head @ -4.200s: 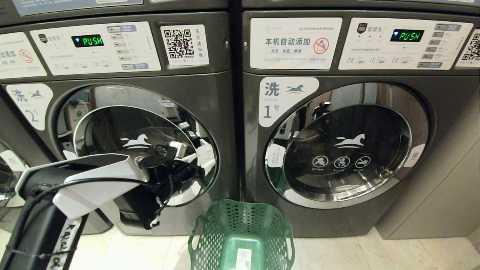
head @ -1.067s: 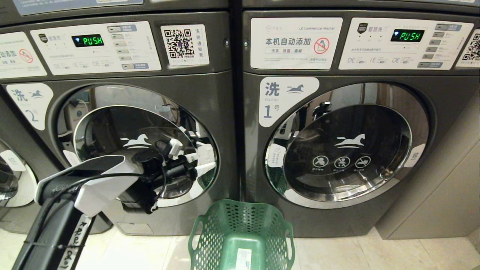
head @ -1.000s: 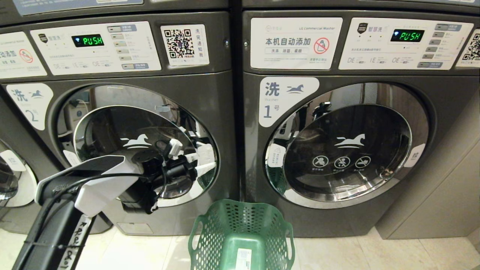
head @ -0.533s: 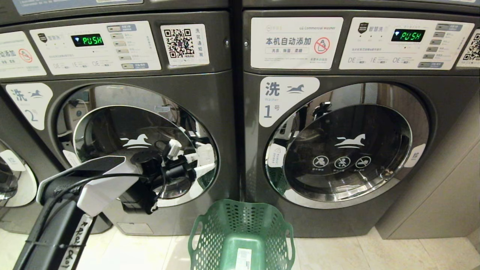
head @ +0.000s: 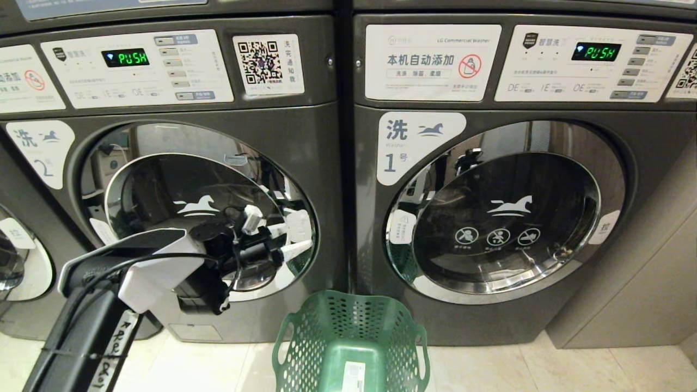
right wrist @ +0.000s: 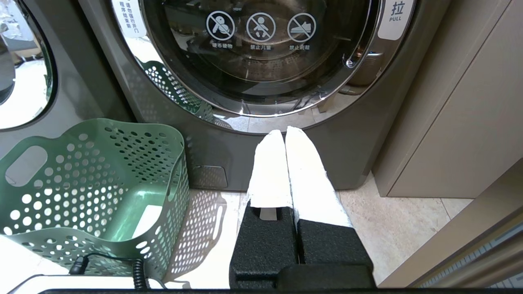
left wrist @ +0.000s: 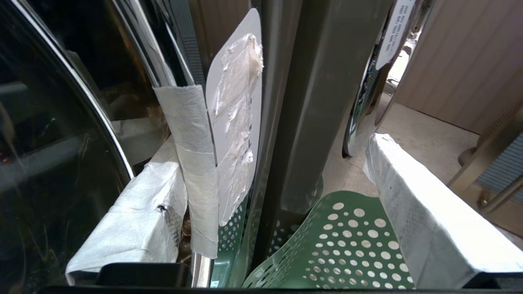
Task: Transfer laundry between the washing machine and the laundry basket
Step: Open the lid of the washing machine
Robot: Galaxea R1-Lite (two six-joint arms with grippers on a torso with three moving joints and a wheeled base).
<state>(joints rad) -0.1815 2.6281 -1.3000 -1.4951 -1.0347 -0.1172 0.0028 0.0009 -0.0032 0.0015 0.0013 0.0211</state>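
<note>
Two grey front-loading washing machines stand side by side, number 2 (head: 305,136) on the left and number 1 (head: 642,163) on the right, both round doors closed. A green perforated laundry basket (head: 326,321) (left wrist: 355,245) (right wrist: 135,155) sits empty on the floor between them. My left gripper (head: 299,235) (left wrist: 273,147) is open at the right edge of machine 2's door (head: 179,179), its white-wrapped fingers (left wrist: 139,220) straddling the taped pull tab (left wrist: 235,122). My right gripper (right wrist: 284,132) hangs shut and empty, low in front of machine 1. No laundry is in view.
A beige cabinet wall (head: 653,294) (right wrist: 461,122) stands right of machine 1. Pale tiled floor (head: 490,370) runs along the front of the machines. A further washer door (head: 16,261) shows at the far left. Both displays read PUSH (head: 126,57).
My left forearm has edged forward and right toward machine 2's door and the wrist has turned markedly. The gripper stays open at the door's right edge. The view has drifted a little.
</note>
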